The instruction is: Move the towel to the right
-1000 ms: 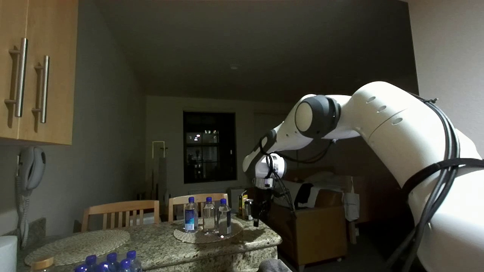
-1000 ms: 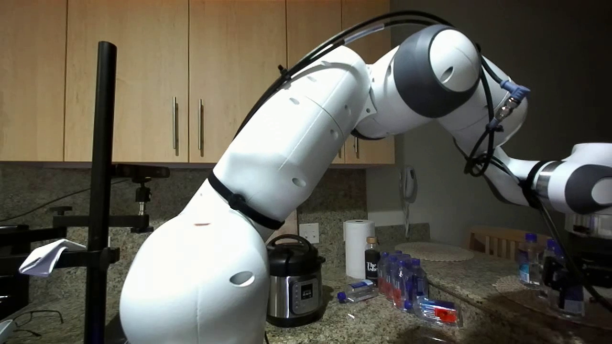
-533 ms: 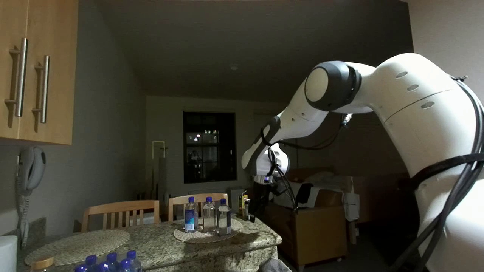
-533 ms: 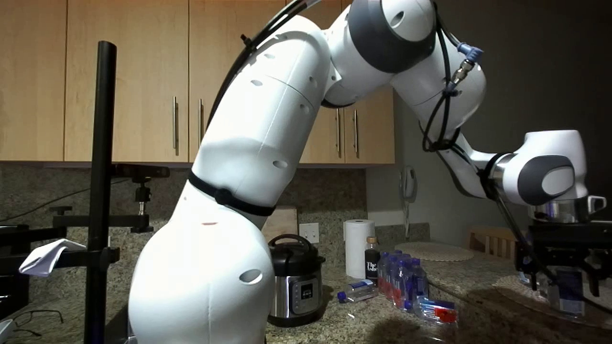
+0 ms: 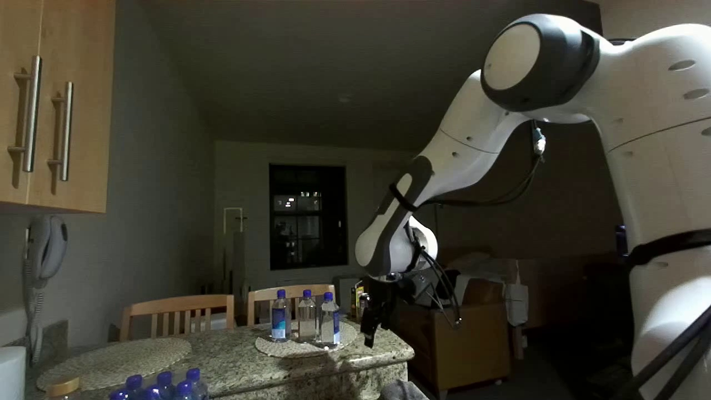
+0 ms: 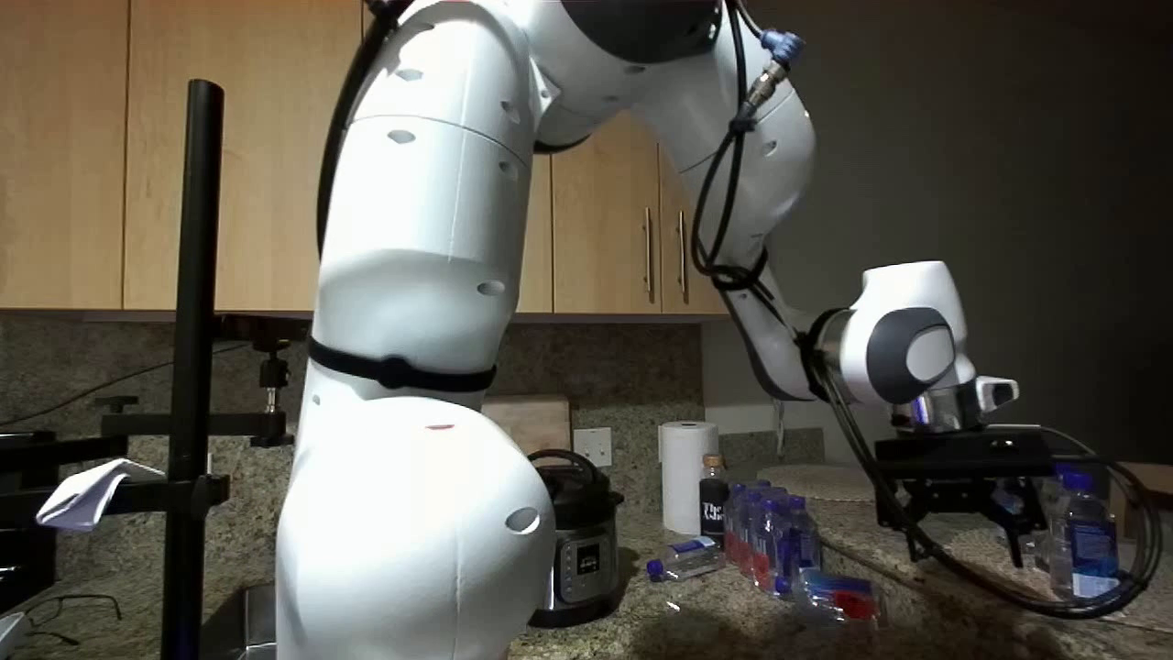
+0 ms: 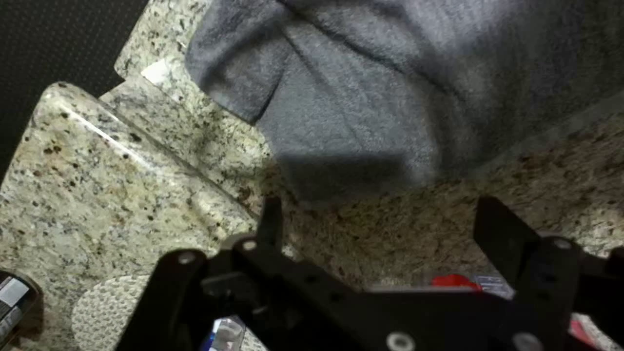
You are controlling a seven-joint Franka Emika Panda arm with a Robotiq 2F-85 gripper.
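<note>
A grey towel (image 7: 351,97) lies rumpled on the granite counter, filling the upper part of the wrist view and running past its top edge. Only a small piece of that towel (image 5: 401,390) shows at the bottom of an exterior view. My gripper (image 7: 379,202) hangs above the counter with its jaws wide apart and nothing between them. The near edge of the towel lies just beyond the fingertips in the wrist view. In an exterior view the open gripper (image 6: 967,555) is in the air in front of the bottles, and the towel is out of sight there.
A raised granite ledge (image 7: 97,195) borders the towel's left side in the wrist view. Upright bottles (image 5: 306,319) stand on a woven mat on it, near a can (image 7: 14,302). Several blue-capped bottles (image 6: 770,541) and a pressure cooker (image 6: 586,564) occupy the lower counter.
The arm has drawn back toward its base and its elbow has risen. In an exterior view the gripper has travelled left, away from the bottles. It stays open, and the towel has not visibly moved.
</note>
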